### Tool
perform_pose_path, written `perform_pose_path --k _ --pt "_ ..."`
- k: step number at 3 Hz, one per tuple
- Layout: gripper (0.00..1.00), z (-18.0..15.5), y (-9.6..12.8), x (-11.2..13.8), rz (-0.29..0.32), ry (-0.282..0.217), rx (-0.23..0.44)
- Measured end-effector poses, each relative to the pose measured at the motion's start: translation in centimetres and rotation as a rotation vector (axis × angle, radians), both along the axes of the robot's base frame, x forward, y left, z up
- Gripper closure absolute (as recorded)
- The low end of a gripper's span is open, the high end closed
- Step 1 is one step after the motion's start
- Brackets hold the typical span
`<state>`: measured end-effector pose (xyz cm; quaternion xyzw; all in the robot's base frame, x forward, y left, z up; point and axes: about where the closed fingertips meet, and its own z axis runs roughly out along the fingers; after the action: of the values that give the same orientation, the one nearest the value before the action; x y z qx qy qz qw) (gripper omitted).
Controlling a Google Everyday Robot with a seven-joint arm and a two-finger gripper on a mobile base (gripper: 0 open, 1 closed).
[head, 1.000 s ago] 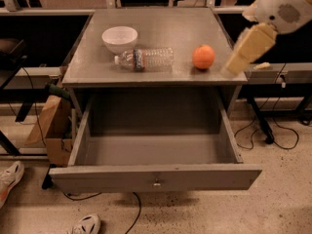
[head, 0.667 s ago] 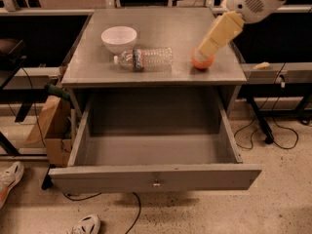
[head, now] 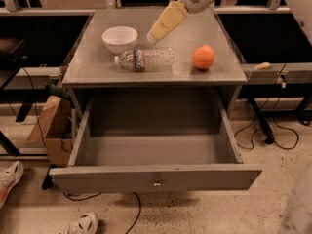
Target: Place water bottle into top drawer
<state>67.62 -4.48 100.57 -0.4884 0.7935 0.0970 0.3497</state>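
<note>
The water bottle (head: 145, 59) lies on its side on the grey cabinet top (head: 214, 74), cap to the left, just in front of the white bowl. The top drawer (head: 155, 150) is pulled fully out below and holds nothing; its front panel has a small metal knob (head: 156, 183). My gripper (head: 155, 34) comes in from the upper right. Its pale yellow tip hangs just above and behind the bottle's middle, not touching it.
A white bowl (head: 120, 38) stands at the back left of the top. An orange (head: 203, 57) sits to the right of the bottle. A cardboard box (head: 48, 130) and shoes (head: 9, 177) are on the floor at left; cables lie at right.
My gripper has swung left across the cabinet top, from beyond the right edge, past the orange, to above the bottle. Bottle, bowl, orange and drawer have not moved.
</note>
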Motion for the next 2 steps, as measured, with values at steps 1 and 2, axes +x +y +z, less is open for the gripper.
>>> perform_pose_path --k 1,2 --pt "0.0 -3.0 2.3 3.5 -0.017 0.021 -0.006" --pt "0.0 -5.3 3.2 6.0 -0.057 0.029 0.006"
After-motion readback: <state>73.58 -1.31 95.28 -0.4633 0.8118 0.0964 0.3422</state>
